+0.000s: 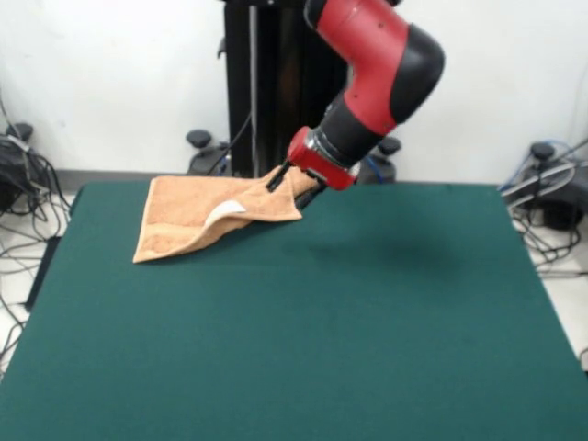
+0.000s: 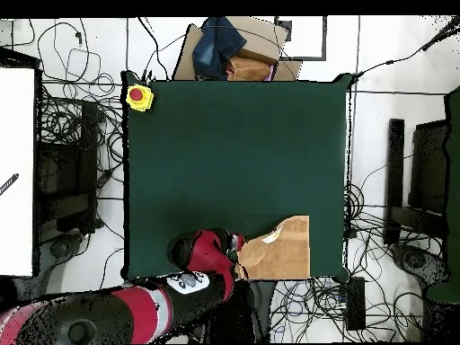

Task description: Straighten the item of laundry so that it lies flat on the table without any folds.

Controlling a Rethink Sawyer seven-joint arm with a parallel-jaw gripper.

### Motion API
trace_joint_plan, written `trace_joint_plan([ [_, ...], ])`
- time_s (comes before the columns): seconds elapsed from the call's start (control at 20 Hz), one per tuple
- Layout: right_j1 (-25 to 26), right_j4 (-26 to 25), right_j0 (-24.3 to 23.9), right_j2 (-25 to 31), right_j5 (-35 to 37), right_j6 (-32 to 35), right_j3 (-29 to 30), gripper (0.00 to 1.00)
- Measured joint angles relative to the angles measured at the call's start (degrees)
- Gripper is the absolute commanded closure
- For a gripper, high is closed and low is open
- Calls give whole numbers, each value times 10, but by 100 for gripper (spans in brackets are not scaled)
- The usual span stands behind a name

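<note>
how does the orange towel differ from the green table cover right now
The towel is small and peach-orange; the table cover is large and dark green. The towel is folded over, showing a pale label, while the cover lies flat. The pincer is at the towel's corner, not on bare cover. Both are rectangular cloth.

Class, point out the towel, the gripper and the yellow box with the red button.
towel (image 1: 179, 219): front view, flat orange middle.
gripper (image 1: 292, 188): front view, between its fingers at the towel's corner.
yellow box (image 2: 138, 97): overhead view, red button.
</note>
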Motion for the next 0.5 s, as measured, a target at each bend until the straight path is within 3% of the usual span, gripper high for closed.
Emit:
trace_joint_plan([
  [0.25,-25,0,5,0,0,0,3,0],
  [0.5,-19,0,18,0,6,0,3,0],
])
